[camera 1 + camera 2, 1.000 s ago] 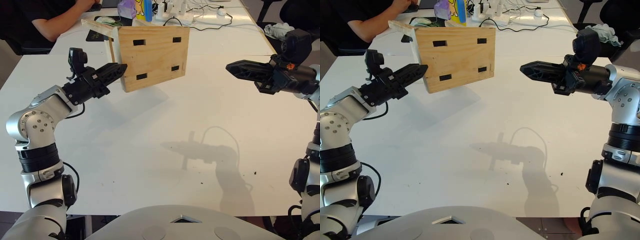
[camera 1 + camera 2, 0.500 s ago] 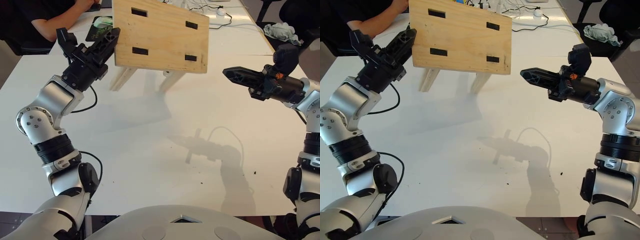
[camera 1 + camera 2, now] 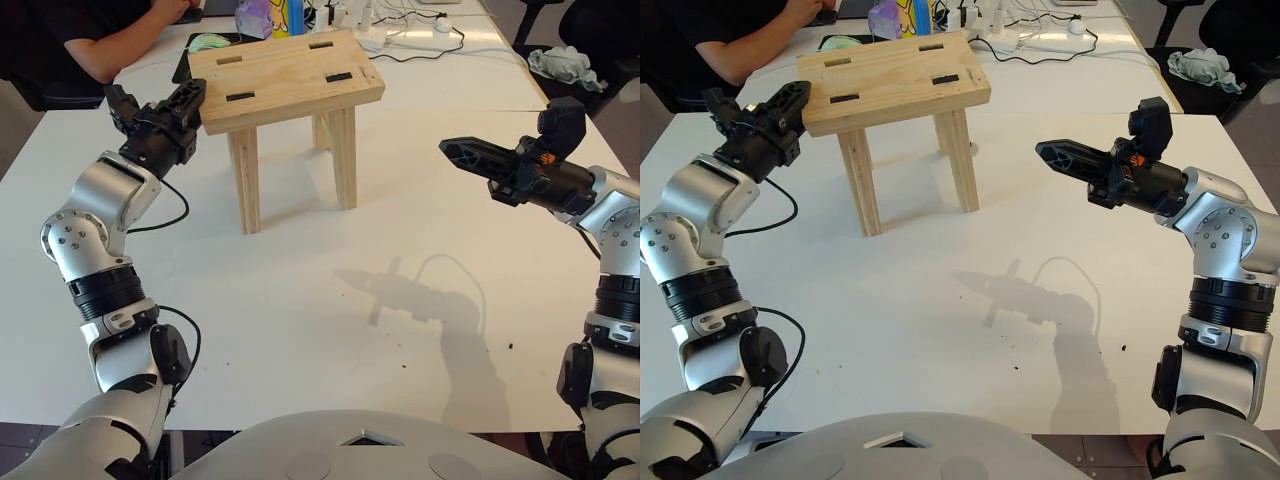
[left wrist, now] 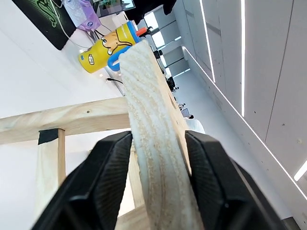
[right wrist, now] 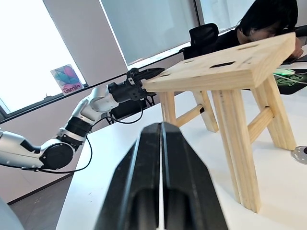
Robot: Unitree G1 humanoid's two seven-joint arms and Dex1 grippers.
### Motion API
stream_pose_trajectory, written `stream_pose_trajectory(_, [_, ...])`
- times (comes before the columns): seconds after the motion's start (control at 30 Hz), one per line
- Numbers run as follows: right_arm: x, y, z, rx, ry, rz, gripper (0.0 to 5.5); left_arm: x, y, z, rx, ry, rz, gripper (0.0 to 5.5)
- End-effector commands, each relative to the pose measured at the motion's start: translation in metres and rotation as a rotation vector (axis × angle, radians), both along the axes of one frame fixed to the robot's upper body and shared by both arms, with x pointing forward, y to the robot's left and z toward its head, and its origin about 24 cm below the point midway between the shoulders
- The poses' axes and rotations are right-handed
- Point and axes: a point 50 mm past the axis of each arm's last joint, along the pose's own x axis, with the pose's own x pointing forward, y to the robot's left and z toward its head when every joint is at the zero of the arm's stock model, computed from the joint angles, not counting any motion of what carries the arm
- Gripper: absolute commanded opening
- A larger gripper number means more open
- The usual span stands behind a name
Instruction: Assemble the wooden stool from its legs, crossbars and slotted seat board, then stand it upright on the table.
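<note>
Wooden stool [image 3: 290,108] upright on the white counter [image 3: 300,330], upper centre of the left eye view. Four slots show in its seat board [image 3: 283,68]; the rear legs are partly hidden behind the front pair. Left end effector [image 3: 192,103], upper left, pinches the seat board's edge. Right end effector [image 3: 447,148], at right, has its fingers pressed together and is well apart from the stool.

the white table [image 3: 300,330] bears the wooden stool [image 3: 285,75], standing upright.
</note>
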Motion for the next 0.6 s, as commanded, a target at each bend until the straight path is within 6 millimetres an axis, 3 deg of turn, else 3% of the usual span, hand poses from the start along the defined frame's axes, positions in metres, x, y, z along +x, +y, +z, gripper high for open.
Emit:
stream_pose_trajectory(0.03, [0.000,0.002,-0.005,-0.003,0.007,0.002,0.00,-0.015,0.009,-0.050,0.078,0.108,0.046,2.78])
stream_pose_trajectory(0.23, [-0.004,0.008,-0.026,0.009,0.070,-0.003,0.00,-0.024,0.031,-0.036,-0.197,-0.135,0.197,3.82])
stream_pose_trajectory(0.33, [-0.006,0.011,-0.039,0.028,0.115,-0.015,0.00,-0.029,0.029,-0.024,-0.428,-0.250,0.162,4.26])
stream_pose_trajectory(0.43, [-0.009,0.013,-0.055,0.037,0.159,-0.029,0.00,-0.034,0.025,-0.010,-0.643,-0.371,0.123,4.26])
stream_pose_trajectory(0.53, [-0.008,0.013,-0.063,0.054,0.178,-0.052,0.00,-0.041,0.034,-0.016,-0.611,-0.415,0.238,4.26])
stream_pose_trajectory(0.6, [-0.003,0.011,-0.062,0.074,0.161,-0.118,0.00,-0.045,0.048,-0.035,-0.362,-0.351,0.443,4.26])
